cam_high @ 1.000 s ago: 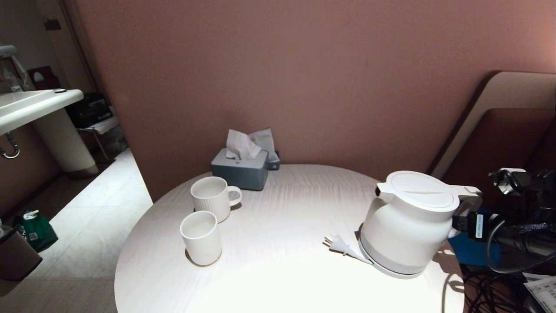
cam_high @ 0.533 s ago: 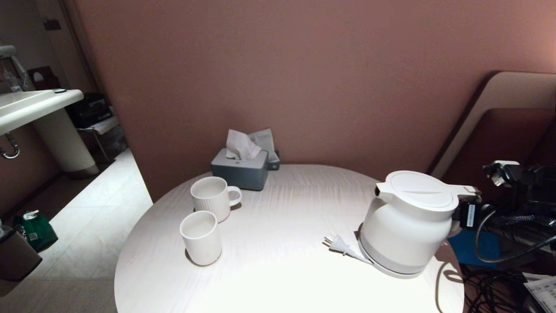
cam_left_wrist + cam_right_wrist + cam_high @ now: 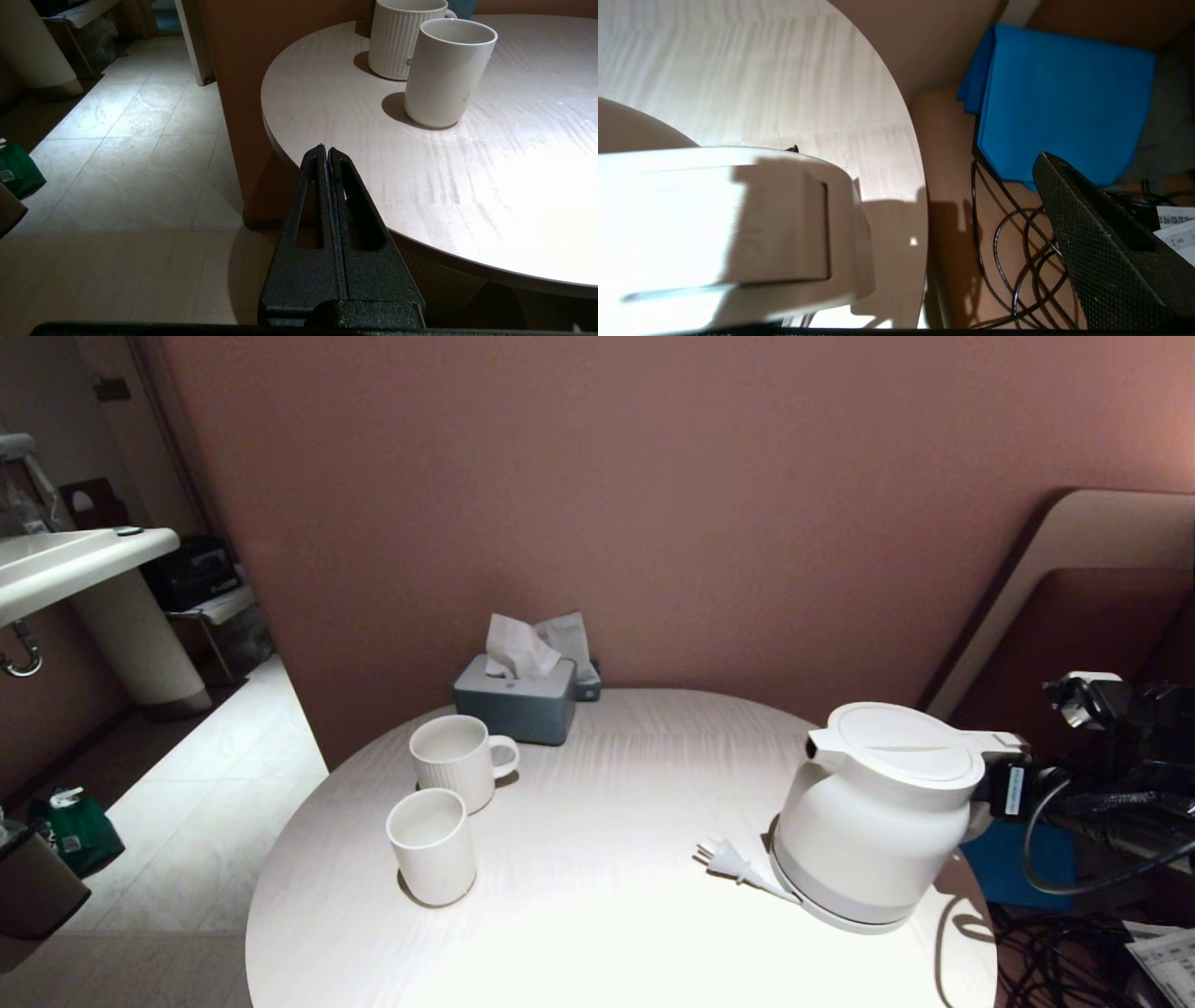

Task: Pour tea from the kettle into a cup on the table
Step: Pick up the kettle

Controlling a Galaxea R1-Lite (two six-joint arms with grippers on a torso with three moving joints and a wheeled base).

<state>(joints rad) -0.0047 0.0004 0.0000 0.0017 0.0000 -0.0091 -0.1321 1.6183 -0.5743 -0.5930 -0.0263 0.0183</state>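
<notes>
- Right gripper [image 3: 991, 791] spread wide, empty, at kettle [image 3: 878, 812] handle side.
- Kettle: smooth white, flat lid, upright on pale wood-grain table [image 3: 597, 896].
- Cup [image 3: 432, 847]: plain cylinder, well apart from kettle.
- Left gripper [image 3: 326, 156] clenched; only the wrist view shows it.

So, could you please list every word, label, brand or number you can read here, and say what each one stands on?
No text here can be read.
White label on the right arm beside the kettle: too small to read.
Printed papers on the floor by the blue cloth: print blurred, unreadable.
Tag on the green bag on the floor: too small to read.
Cup, ribbed mug and tissue box: no markings visible.
</notes>
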